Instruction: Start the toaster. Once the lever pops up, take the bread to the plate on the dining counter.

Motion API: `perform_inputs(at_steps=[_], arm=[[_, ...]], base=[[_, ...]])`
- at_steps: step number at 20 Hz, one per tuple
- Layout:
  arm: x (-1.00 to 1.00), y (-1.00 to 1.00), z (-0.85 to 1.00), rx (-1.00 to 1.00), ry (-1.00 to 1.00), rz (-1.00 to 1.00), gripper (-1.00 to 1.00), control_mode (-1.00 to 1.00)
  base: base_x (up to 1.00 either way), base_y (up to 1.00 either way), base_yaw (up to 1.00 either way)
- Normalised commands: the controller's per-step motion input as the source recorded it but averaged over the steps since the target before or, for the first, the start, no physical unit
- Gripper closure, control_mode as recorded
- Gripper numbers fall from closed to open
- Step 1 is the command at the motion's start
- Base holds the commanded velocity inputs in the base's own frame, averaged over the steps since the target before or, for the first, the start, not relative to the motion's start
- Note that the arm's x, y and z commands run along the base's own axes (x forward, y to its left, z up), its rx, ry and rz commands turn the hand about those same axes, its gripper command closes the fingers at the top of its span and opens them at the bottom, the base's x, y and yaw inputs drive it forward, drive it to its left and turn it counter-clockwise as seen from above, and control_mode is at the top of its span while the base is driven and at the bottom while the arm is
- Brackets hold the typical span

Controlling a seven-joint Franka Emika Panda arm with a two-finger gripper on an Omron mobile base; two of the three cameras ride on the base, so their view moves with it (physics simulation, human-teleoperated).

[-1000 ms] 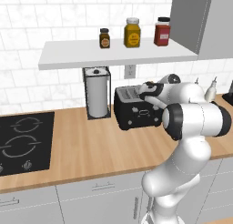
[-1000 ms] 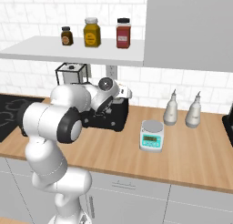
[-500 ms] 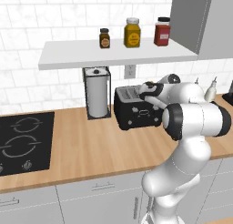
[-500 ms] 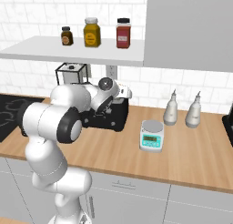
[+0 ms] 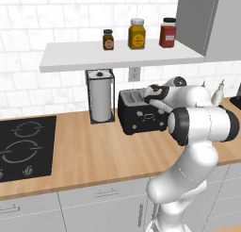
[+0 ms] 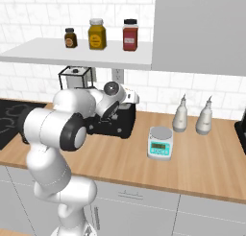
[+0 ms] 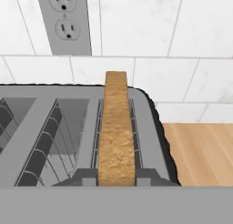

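The black toaster (image 5: pixel 141 118) stands on the wood counter against the tiled wall, and it shows too in the right base view (image 6: pixel 117 122). My gripper (image 5: pixel 151 95) reaches down over its top at the right-hand slot (image 6: pixel 132 98). In the hand view a tan-brown slice of bread (image 7: pixel 116 127) stands upright in that slot, edge on. My gripper (image 7: pixel 116 177) is shut on the bread, one dark fingertip (image 7: pixel 82 176) against each face of the slice. The plate and the dining counter are out of view.
A paper-towel roll (image 5: pixel 101 96) stands just left of the toaster and a black cooktop (image 5: pixel 23 144) lies further left. A shelf (image 5: pixel 117 56) with three jars hangs above. To the right sit a small scale (image 6: pixel 160 143) and two bottles (image 6: pixel 180 114).
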Motion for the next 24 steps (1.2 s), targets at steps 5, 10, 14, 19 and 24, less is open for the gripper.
perform_inputs(at_steps=[5,10,14,19,24], arm=[[-0.28,0.0,0.23,0.0,-0.08,0.0,1.0,-1.0],[-0.28,0.0,0.58,0.0,-0.08,0.0,1.0,-1.0],[-0.07,0.09,0.63,0.0,0.0,0.0,1.0,-1.0],[-0.1,0.19,0.58,0.0,0.0,0.0,1.0,-1.0],[-0.75,0.23,0.16,-0.01,0.07,0.0,1.0,-1.0]], base=[[0.0,0.0,0.0],[0.0,0.0,0.0],[0.0,0.0,0.0],[0.0,0.0,0.0],[0.0,0.0,0.0]])
